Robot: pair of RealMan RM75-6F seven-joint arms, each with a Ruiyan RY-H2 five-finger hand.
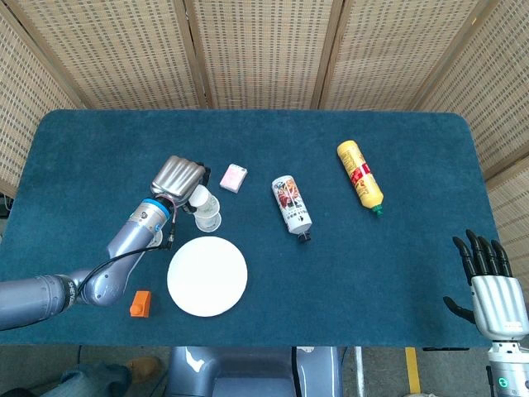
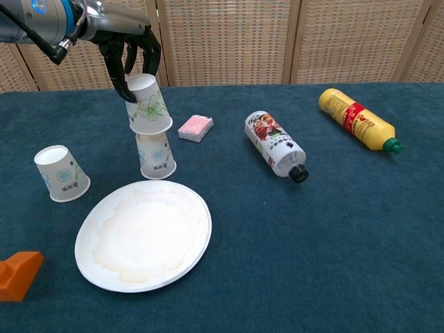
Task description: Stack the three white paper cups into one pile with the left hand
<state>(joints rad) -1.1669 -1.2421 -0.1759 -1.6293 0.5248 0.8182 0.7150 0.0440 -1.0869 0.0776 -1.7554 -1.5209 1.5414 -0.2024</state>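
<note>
Left hand (image 2: 128,52) grips the flowered cup (image 2: 148,105), mouth down, axis slightly tilted, over the middle cup (image 2: 156,154). Third cup (image 2: 62,173) hidden in head view. Right hand (image 1: 493,285) fingers apart.

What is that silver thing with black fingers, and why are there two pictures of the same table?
It is a robot's arm with a hand at the end. The robot has two cameras: the head view looks down from above, the chest view looks across the blue table from low down.

The left hand holds a white paper cup upside down, just over a second cup standing upside down on the table. Whether they touch yet is hard to tell. A third cup stands apart, to the left in the chest view. The right hand waits open at the table's edge, holding nothing.

Also on the table: a paper plate, a small pink packet, a white bottle lying down, a yellow bottle lying down, and an orange block.
</note>
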